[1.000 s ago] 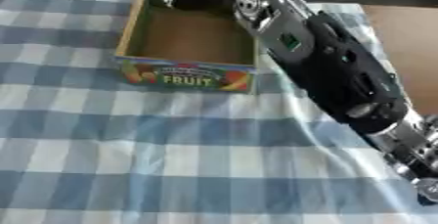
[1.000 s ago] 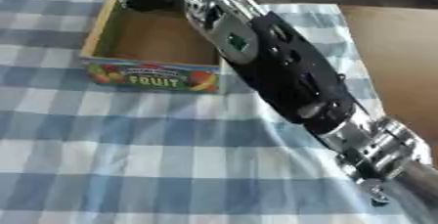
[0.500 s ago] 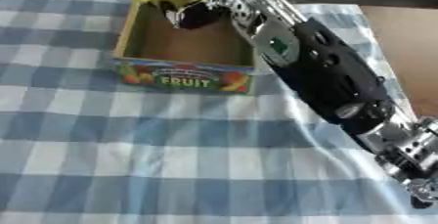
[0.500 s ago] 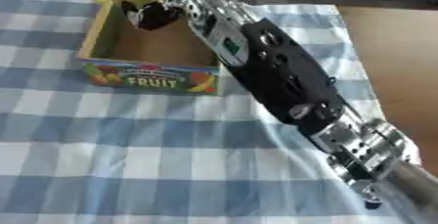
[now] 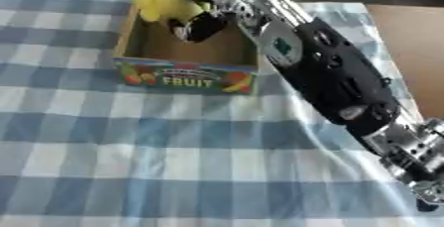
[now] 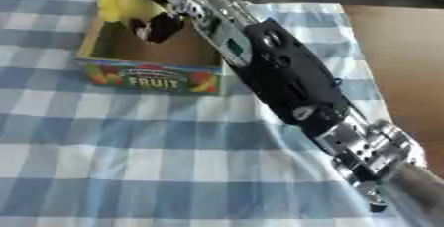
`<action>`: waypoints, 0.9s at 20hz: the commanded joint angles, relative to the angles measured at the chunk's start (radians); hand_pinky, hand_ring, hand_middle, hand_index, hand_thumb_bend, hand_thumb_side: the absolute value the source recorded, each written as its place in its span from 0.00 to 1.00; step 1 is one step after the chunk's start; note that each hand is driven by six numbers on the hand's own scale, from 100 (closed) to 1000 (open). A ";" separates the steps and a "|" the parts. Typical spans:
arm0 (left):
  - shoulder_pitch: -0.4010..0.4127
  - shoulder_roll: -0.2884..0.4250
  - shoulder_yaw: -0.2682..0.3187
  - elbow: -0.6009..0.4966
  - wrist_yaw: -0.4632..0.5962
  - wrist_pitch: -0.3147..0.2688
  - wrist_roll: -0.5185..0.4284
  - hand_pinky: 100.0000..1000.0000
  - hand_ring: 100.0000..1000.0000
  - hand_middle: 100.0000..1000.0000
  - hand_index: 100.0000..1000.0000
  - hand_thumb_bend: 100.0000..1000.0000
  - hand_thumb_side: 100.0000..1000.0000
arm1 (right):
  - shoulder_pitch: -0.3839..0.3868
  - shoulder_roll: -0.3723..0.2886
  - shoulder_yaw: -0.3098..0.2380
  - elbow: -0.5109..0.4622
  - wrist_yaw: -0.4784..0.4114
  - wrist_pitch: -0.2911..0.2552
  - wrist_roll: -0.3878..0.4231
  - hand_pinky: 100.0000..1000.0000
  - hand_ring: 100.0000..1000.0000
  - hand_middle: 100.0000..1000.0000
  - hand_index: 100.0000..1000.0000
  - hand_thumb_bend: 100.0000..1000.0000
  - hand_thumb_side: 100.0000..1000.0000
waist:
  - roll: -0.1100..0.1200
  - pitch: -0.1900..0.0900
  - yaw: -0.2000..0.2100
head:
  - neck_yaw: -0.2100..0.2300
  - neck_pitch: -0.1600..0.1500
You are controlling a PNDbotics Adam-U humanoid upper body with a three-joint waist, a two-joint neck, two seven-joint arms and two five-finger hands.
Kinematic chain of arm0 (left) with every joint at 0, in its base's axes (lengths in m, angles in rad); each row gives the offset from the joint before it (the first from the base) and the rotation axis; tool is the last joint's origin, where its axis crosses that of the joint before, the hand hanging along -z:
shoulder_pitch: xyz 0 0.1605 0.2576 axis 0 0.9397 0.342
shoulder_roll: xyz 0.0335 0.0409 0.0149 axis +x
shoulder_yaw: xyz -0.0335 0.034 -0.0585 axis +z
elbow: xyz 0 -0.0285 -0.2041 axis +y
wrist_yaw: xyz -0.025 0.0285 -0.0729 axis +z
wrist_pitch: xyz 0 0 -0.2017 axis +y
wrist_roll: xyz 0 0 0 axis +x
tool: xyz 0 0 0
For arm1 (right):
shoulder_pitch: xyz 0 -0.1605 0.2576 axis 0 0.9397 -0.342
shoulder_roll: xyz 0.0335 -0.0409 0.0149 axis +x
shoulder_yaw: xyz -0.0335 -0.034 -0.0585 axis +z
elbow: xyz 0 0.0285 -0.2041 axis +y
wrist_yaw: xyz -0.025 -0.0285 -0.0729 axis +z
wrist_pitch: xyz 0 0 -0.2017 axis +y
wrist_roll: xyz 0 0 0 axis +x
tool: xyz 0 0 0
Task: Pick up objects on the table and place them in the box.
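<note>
A cardboard box (image 5: 186, 75) with a "FRUIT" label on its front wall stands at the far middle of the checked table. My right arm reaches across from the lower right, and my right hand (image 5: 201, 19) is over the box, fingers curled round a yellow object (image 5: 163, 4) held above the box's far left part. The object looks soft and lumpy; its exact kind is unclear. My left hand shows in neither view.
A blue and white checked cloth (image 5: 130, 156) covers the table. A bare brown tabletop strip (image 6: 399, 57) lies to the right of the cloth. My long black forearm (image 5: 334, 80) lies over the right part of the cloth.
My right hand has come toward the box's middle with the yellow object, which now shows fully above the box's far left instead of at the picture's top edge.
</note>
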 commanded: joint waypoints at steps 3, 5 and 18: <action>-0.002 0.006 0.001 -0.018 0.002 0.000 -0.003 0.59 0.55 0.49 0.92 0.00 0.73 | -0.021 -0.014 -0.025 0.010 0.082 -0.014 0.094 0.74 0.72 0.56 0.64 0.00 0.35 | 0.006 -0.017 0.001 | -0.001 -0.004; -0.002 0.005 0.000 -0.018 0.002 0.001 -0.003 0.59 0.55 0.49 0.92 0.00 0.73 | -0.021 -0.013 -0.028 0.013 0.109 -0.016 0.120 0.75 0.74 0.58 0.69 0.00 0.37 | 0.006 -0.017 0.000 | -0.001 -0.004; 0.003 0.001 0.000 -0.018 0.003 0.004 -0.003 0.59 0.55 0.49 0.92 0.00 0.73 | -0.020 -0.016 -0.042 0.005 0.168 -0.064 0.203 0.80 0.80 0.70 0.91 0.74 0.37 | 0.011 -0.020 -0.003 | 0.000 -0.003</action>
